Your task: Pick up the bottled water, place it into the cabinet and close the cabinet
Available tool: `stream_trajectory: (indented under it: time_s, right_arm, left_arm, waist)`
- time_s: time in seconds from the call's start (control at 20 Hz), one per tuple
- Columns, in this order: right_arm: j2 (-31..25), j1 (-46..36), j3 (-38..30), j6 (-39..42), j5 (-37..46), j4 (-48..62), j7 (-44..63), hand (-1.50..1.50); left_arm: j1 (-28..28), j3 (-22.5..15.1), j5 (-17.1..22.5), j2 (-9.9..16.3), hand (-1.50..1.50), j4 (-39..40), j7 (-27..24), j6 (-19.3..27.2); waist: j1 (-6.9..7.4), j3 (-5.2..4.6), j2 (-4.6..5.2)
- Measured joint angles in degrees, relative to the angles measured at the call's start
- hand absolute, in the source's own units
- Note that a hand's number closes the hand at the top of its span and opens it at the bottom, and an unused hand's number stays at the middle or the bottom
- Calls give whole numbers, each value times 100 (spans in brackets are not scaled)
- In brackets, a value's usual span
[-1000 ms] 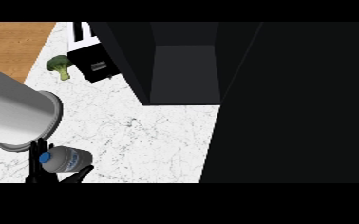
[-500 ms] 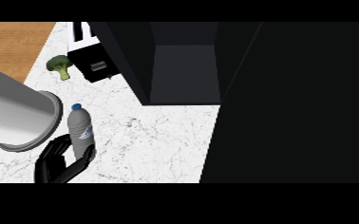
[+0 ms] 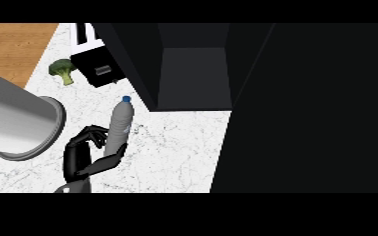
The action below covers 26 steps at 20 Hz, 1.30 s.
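In the head view, you have one black hand [image 3: 83,156] coming up from the lower left edge, over the white marbled table [image 3: 177,150]. By its place at the left of the view it reads as your left hand. Its fingers [image 3: 90,135] are curled round the lower part of the bottled water [image 3: 119,125], with the thumb on the bottle's right side, so the hand is clamped on the bottle. Your right hand shows nowhere in this view.

The bottled water is a pale grey bottle with a blue cap [image 3: 126,99]. It leans with the cap pointing up and slightly right in the view, toward the cabinet [image 3: 192,75]. The cap is near the cabinet's lower left corner but apart from it.

The cabinet stands open, and you look into its dark grey inside. A large black panel [image 3: 295,110] fills the right side of the view; you cannot tell from here whether it is the cabinet's door.

To the left of the hand sits a big grey cylinder [image 3: 26,125], cut off by the edge. Further up the table lies a piece of broccoli [image 3: 63,70], just beside a black box [image 3: 100,69]. A wooden surface [image 3: 22,45] shows in the upper left corner.
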Motion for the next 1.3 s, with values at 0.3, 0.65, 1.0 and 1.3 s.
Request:
stream_trajectory:
  time_s: [0.3, 0.65, 1.0, 1.3]
  right_arm:
    - [42, -25, 115, -93, -17, 67, -87, -150]
    - [-99, 227, 200, -112, -9, 12, -235, -150]
    - [-112, 203, 147, -164, -36, 12, -218, -150]
    - [-180, 378, 257, -235, -39, 17, -452, -150]
  left_arm:
    - [-700, -832, -291, -261, 150, -11, 358, -515]
    - [-1204, -1547, 362, -439, 150, -334, 1144, -571]
    - [-1342, -2336, 1151, -421, 150, -1052, 2053, 81]
    - [-1414, -2710, 1507, -332, 150, -1237, 2577, 745]
  waist:
    - [-44, -2, 1]
    - [-11, -1, -1]
    - [21, -2, 5]
    - [36, -1, 11]
